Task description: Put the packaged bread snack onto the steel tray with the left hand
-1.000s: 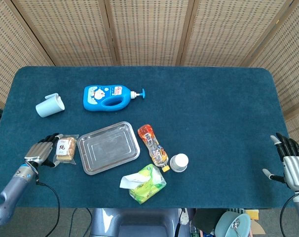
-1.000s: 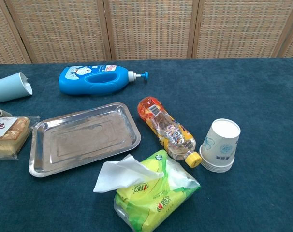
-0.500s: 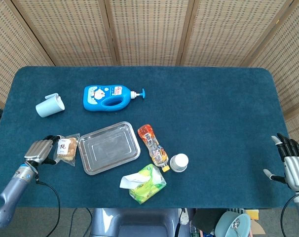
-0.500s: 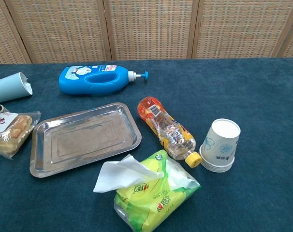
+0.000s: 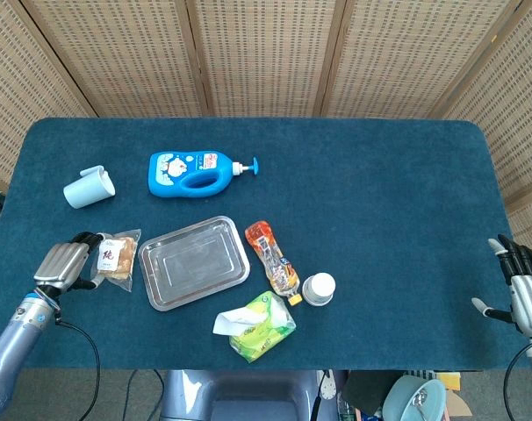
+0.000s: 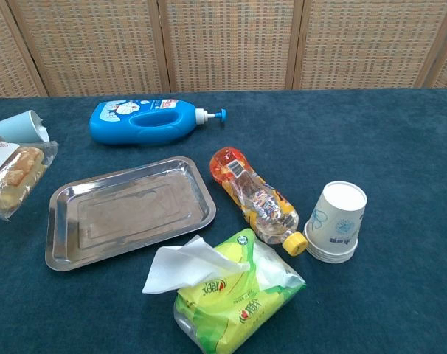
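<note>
The left hand [image 5: 62, 264] gripped the packaged bread snack [image 5: 115, 257] at the table's [image 5: 380, 219] left edge, fingers curled around the packet's outer side. The packet sat tilted at the 9 o'clock side of the steel tray [image 5: 195, 262], just beside the tray rim and not on it. In the chest view the packet [image 6: 13, 177] appeared raised at the frame's left edge, with the tray [image 6: 127, 211] bare. The right hand [image 5: 522, 291] rested at the table's 4 o'clock corner, fingers spread and holding nothing. An orange bottle [image 5: 271, 259] lay at the tray's 3 o'clock side, and a tissue pack [image 5: 257, 325] at its 5 o'clock.
</note>
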Motion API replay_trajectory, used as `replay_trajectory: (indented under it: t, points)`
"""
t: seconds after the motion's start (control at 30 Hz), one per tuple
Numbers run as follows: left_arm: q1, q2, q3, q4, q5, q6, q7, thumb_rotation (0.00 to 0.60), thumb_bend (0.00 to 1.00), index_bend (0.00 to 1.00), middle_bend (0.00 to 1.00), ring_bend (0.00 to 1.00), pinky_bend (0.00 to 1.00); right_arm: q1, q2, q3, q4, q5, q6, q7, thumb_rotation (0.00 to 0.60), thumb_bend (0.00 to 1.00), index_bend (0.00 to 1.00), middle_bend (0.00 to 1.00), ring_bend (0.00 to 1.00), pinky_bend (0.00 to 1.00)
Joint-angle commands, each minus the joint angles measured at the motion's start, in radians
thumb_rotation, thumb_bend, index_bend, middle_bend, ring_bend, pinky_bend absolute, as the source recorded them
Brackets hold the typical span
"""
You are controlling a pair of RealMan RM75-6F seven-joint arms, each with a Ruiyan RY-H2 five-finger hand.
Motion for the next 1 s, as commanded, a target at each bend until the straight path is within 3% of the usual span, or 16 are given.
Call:
replay_trajectory:
  t: [0.03, 0.3, 0.77, 1.0]
  points:
    - [-0.033, -0.026, -0.018, 0.008, -0.015, -0.026, 0.02, 0.6, 0.43, 0.39, 0.27, 0.15, 0.31, -0.006, -0.001, -0.006, 0.011, -0.009, 0.011, 0.012, 0.6, 0.18, 0.0, 0.0, 0.0, 0.0]
    - [-0.147, -0.133, -0.062, 0.093, -0.084, -0.119, 0.095, 0.6, 0.43, 0.39, 0.27, 0.15, 0.29, -0.028, -0.008, -0.022, 0.06, -0.026, 0.04, 0.056, 0.6, 0.18, 0.0, 0.0, 0.0, 0.0]
    - [-0.226, -0.223, -0.06, 0.084, -0.142, -0.123, 0.188, 0.6, 0.42, 0.39, 0.24, 0.15, 0.26, -0.042, -0.023, -0.021, 0.113, -0.02, 0.053, 0.115, 0.6, 0.18, 0.0, 0.0, 0.0, 0.0]
    - [-0.226, -0.195, -0.052, 0.038, -0.157, -0.094, 0.21, 0.6, 0.27, 0.21, 0.02, 0.0, 0.05, -0.044, -0.023, -0.019, 0.12, -0.015, 0.049, 0.127, 0.6, 0.18, 0.0, 0.0, 0.0, 0.0]
